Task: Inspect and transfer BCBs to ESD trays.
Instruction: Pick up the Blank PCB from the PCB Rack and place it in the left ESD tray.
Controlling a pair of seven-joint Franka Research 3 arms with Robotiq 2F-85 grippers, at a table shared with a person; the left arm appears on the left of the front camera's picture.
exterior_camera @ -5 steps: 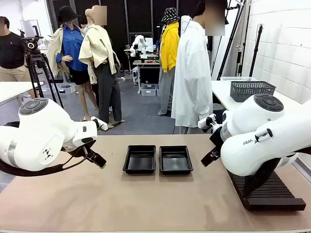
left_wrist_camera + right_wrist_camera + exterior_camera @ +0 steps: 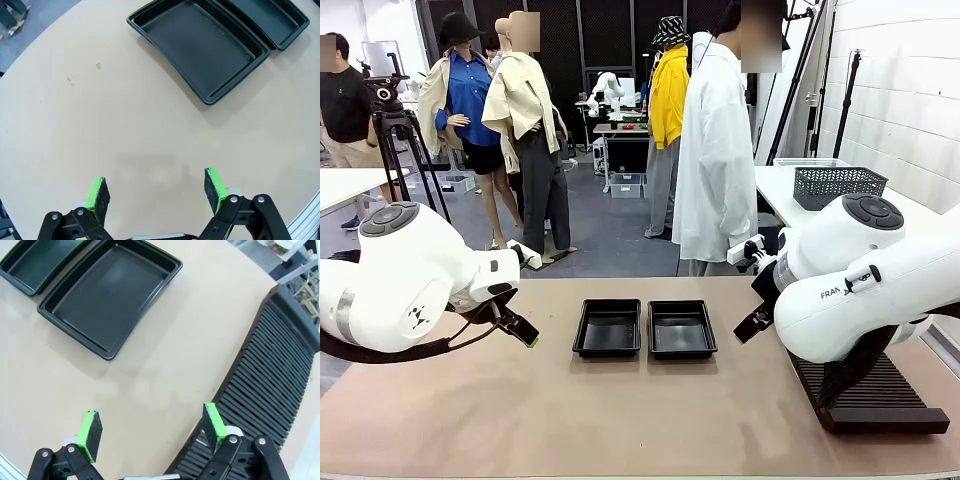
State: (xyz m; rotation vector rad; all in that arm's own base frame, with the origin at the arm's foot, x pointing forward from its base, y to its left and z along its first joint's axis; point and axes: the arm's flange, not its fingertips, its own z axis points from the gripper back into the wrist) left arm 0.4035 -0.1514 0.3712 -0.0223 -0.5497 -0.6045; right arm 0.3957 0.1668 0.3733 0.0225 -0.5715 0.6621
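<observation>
Legible writing: the white casing of the right arm (image 2: 860, 300) carries dark lettering, of which "FRA" can be read in the front view; the rest curves out of sight. No label can be made out on the trays.

Two shallow, glossy black plastic trays with flared rims lie flat at the middle of the tan bench (image 2: 620, 420), side by side with their long rims almost touching. The left tray (image 2: 608, 328) (image 2: 200, 50) and the right tray (image 2: 682, 328) (image 2: 110, 295) each have their long axis running from the robot's side toward the far side of the bench.

The left gripper (image 2: 520, 330) (image 2: 157, 187) hangs above bare bench to the left of the trays, well apart from them, green pads spread wide with nothing between them.

The right gripper (image 2: 752, 325) (image 2: 150, 427) hangs to the right of the trays, also spread wide and holding nothing. In its wrist view one finger is over the edge of the long black ribbed slotted rack (image 2: 880, 400) (image 2: 280, 370), the other over bare bench. The rack lies at the bench's right side, near the robot's edge.
</observation>
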